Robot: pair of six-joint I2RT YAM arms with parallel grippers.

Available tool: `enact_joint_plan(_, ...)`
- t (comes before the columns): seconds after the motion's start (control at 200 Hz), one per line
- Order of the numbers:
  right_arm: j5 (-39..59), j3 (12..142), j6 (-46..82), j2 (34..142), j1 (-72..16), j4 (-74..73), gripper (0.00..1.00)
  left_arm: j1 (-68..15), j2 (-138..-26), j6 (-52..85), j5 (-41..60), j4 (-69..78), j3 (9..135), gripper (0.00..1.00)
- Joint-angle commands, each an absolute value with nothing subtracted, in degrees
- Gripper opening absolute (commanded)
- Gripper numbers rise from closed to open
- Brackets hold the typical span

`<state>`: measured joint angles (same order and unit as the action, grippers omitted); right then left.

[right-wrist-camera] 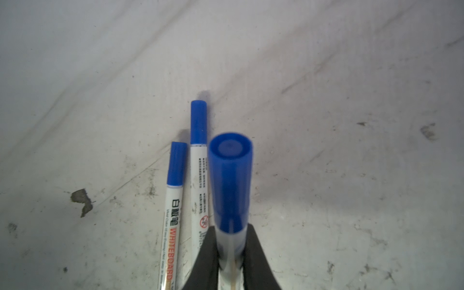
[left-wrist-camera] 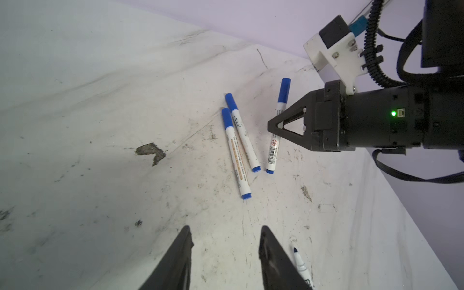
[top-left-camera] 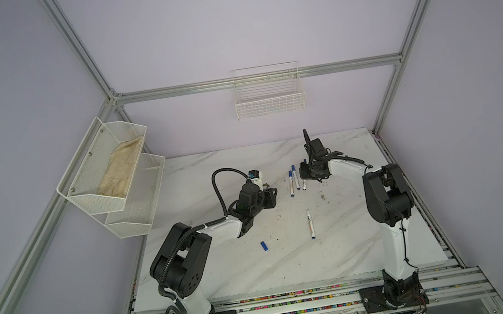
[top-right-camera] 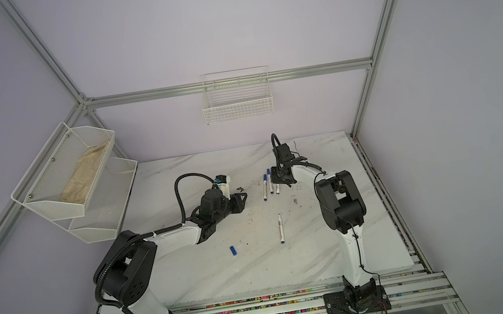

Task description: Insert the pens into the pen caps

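My right gripper is shut on the white barrel of a capped pen, held just above the table; both top views show it beside two more capped pens lying side by side. In the left wrist view that held pen crosses the right gripper. An uncapped pen lies nearer the front, tip pointing to the back. One loose pen cap lies front left of it. My left gripper is open and holds nothing, with the uncapped pen's tip beside one finger.
The marble table is scuffed, with a dark chip left of the pens. A white mesh shelf holding a cloth hangs on the left wall. A wire basket hangs on the back wall.
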<state>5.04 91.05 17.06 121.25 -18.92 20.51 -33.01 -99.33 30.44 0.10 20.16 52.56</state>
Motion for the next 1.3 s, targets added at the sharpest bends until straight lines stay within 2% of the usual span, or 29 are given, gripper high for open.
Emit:
enact_joint_plan(0.0, 3.29, 92.15, 15.56, 121.57, -19.05, 21.9, 0.07, -32.74, -97.02, 30.55, -4.57, 18.4, 50.29, 0.43)
enact_joint_plan(0.6, 5.3, 89.81, 16.28, 125.18, -19.02, 19.28, 0.1, -32.43, -98.44, 32.69, -3.43, 17.08, 51.77, 0.43)
enact_joint_plan(1.16, 7.09, 87.2, 18.78, 124.34, -18.99, 16.57, 0.32, -32.42, -98.91, 32.52, -3.09, 16.05, 52.36, 0.43)
enact_joint_plan(1.295, 6.11, 86.21, 19.48, 121.73, -19.06, 15.83, 0.34, -32.43, -98.85, 32.48, -2.91, 16.23, 52.22, 0.43)
